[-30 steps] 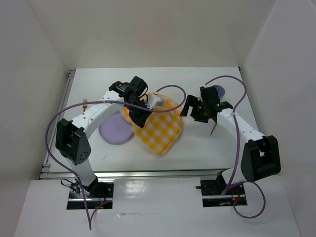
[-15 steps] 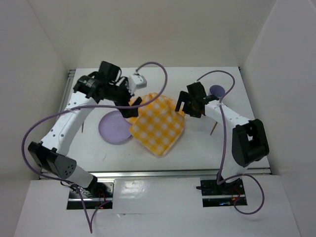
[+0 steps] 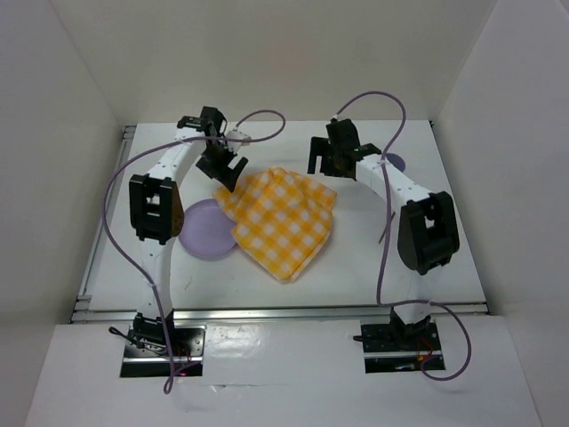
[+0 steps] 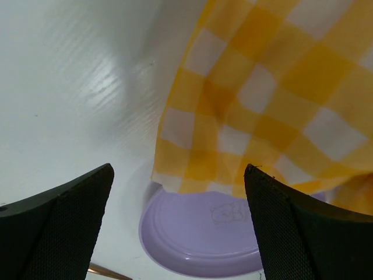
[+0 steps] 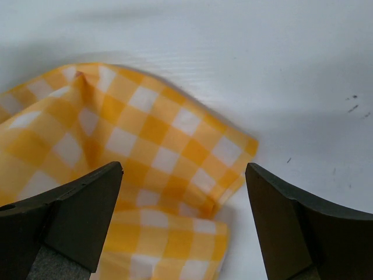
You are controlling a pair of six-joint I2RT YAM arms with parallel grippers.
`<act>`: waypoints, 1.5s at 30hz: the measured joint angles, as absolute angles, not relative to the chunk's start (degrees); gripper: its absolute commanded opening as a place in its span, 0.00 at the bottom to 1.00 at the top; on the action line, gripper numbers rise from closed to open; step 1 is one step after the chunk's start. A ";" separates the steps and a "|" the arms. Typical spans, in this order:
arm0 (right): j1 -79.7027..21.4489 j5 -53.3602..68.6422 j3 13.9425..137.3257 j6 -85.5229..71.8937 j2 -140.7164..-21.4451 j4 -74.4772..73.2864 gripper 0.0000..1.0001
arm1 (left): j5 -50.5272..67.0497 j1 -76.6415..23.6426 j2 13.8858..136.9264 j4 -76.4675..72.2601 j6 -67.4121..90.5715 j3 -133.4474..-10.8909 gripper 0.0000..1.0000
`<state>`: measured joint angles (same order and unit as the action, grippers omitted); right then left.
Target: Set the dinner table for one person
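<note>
Left gripper (image 3: 222,169) and right gripper (image 3: 322,165) hung over the checked cloth (image 3: 280,222), fingers spread, holding nothing. Cloth overlapped purple plate (image 3: 201,237) on table (image 3: 400,267).

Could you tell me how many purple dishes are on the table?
2: a large plate left of centre, partly under the checked cloth, and a small dish far right, behind the right arm. The cloth may hide more.

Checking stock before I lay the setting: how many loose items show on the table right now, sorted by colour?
On the dinner table:
Lilac: 2 (plate, small round dish)
Yellow-and-white checked: 1 (cloth)
Copper-coloured: 2 (utensils, one with only its end showing by the plate, one beside the right arm)
Total: 5
</note>
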<state>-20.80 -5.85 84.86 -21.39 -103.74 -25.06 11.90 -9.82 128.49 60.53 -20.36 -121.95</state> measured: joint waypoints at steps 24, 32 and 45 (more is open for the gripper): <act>-17.67 4.14 89.58 -11.73 -121.34 -27.44 0.88 | 12.49 -7.46 133.10 62.76 -23.57 -115.85 0.48; -17.58 3.68 88.44 -10.57 -121.56 -26.39 0.00 | 11.94 -7.40 133.47 61.58 -23.44 -115.81 0.00; -17.58 -4.16 89.21 -8.93 -110.34 -29.34 0.00 | 7.55 -7.38 124.60 59.37 -22.04 -119.92 0.00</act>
